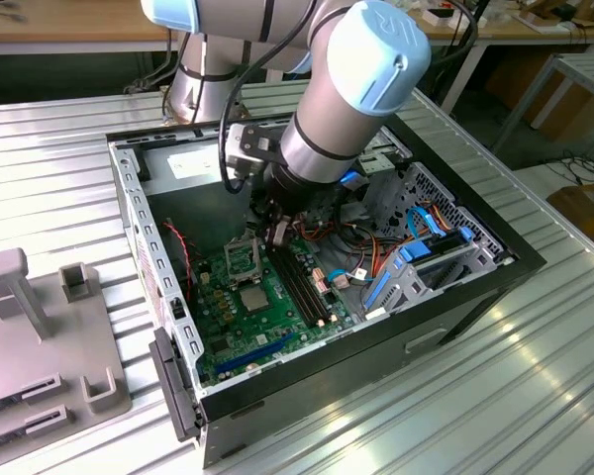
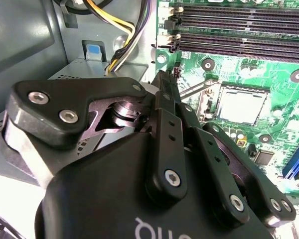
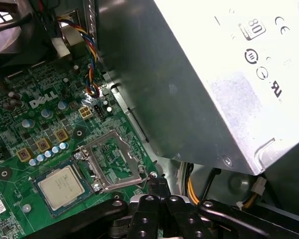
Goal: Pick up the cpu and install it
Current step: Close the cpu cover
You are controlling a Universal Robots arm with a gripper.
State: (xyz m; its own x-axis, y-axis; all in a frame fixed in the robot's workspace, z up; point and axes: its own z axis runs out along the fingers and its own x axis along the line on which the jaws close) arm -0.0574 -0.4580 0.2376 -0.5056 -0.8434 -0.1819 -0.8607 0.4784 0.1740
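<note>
One cpu (image 3: 61, 187) seated in socket; end effector (image 3: 158, 186) nearby.

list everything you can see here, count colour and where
case: 1, black, open, on the ribbed metal table
board: 1, green, on the case floor
cpu: 1, silver with a greenish rim, lying in the socket on the board, also in the second wrist view
socket frame: 1, metal, swung open beside the cpu
memory slots: a row, black, beside the socket
power supply: 1, grey box, at the case's far end
cables: several, blue, orange and red, on the exterior view's right inside the case
fixture: 1, grey, on the table at the exterior view's left
arm: 1, grey with light blue caps, reaching into the case
hand: 1, black, fingers closed, just above the board beside the frame
</note>
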